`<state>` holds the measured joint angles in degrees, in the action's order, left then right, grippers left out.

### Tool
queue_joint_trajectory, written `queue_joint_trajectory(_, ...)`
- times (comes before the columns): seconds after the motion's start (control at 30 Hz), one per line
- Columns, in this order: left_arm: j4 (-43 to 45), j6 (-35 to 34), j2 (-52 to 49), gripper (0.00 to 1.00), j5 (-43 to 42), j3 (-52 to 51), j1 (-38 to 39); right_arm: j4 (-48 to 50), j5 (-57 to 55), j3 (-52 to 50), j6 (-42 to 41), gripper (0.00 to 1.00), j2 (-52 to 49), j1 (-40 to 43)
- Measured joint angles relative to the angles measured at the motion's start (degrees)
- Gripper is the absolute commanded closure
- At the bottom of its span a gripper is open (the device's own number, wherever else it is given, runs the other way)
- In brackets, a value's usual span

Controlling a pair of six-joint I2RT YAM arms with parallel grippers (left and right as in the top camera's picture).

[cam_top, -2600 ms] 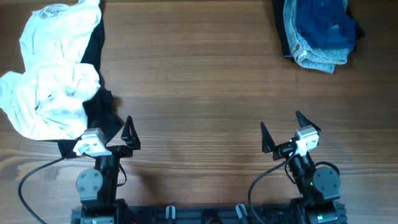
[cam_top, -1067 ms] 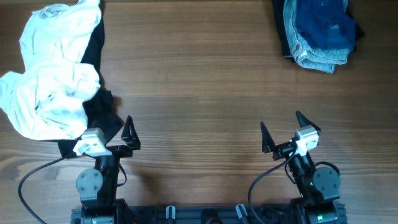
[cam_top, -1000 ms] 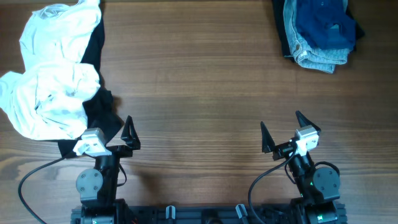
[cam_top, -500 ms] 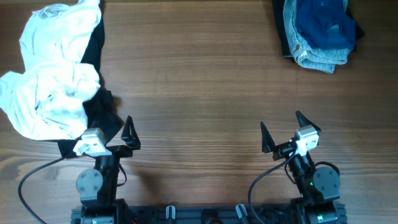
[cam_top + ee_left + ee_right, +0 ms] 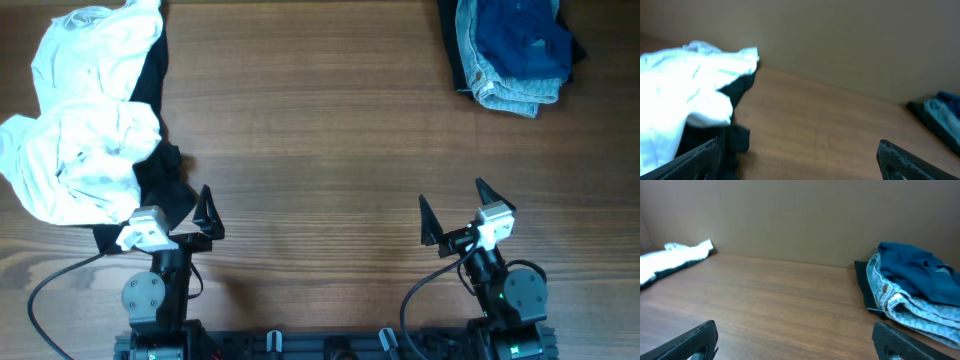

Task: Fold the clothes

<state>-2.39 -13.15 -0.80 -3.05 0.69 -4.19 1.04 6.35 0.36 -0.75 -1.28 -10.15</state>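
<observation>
Sitting far right: navy garment atop jeans, apart from clothes.

Far left on the table: T-shirt heaped over another garment. Far right, at the back: jeans, top piled on them.

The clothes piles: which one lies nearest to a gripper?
The left pile, white T-shirt over black garment: its black edge lies right beside the left gripper. The jeans pile sits far from the right gripper.
</observation>
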Motion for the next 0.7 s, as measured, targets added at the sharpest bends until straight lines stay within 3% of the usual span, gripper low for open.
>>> queue_joint_trajectory(0.17,1.3,0.0,0.0,0.00,0.2,0.5,0.0,1.0,0.7,0.1,-3.2,0.00,0.0,0.0)
queue_joint_trajectory(0.33,-3.4,0.0,-5.1,0.00,0.2,7.0,0.0,0.8,1.5,3.3,-4.1,0.00,-1.7,0.0)
queue_joint_trajectory(0.7,-17.9,0.0,-33.8,0.00,0.2,33.8,0.0,-0.1,7.7,24.3,-4.2,0.00,-24.7,0.0)
